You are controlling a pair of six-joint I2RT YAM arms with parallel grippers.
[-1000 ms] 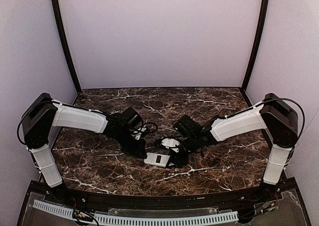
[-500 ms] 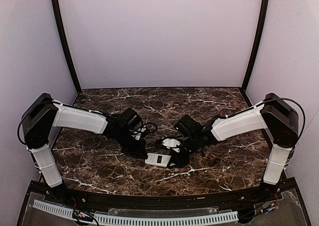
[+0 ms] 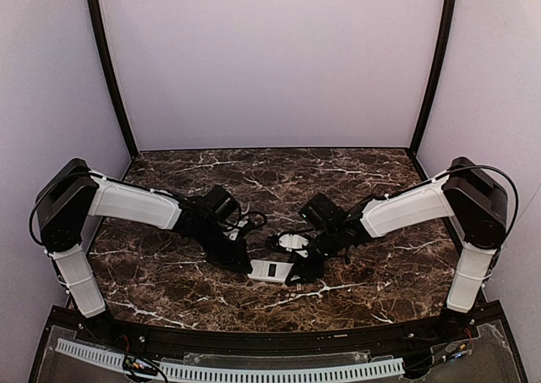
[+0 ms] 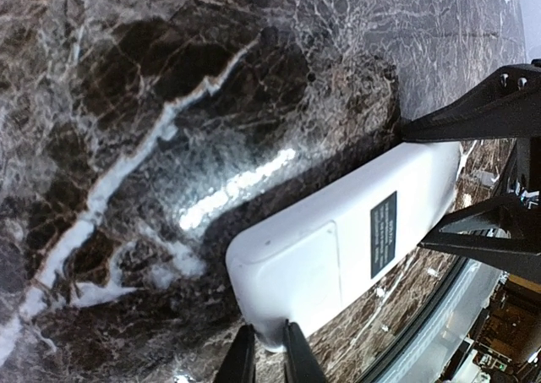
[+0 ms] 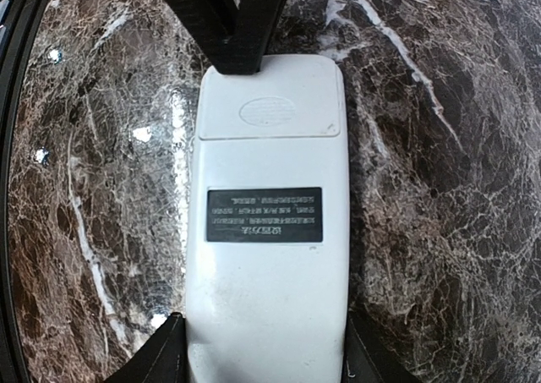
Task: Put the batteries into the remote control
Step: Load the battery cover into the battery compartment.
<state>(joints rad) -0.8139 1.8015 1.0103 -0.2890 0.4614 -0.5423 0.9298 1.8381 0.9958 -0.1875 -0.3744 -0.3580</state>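
Because the remote control (image 5: 269,231) lies back up, its front is hidden.

The table (image 3: 161,273) is a flat surface with a dark brown marble finish crossed by irregular white veins, and it shows bright glare patches in the wrist views. The remote control (image 3: 272,270) lies flat and directly on the table, near the middle of its near half, with the plain white back facing up. The back carries a dark rectangular label (image 5: 265,215) at about mid-length and a fitted battery cover (image 5: 268,111) with an oval embossed mark at the end towards the left side
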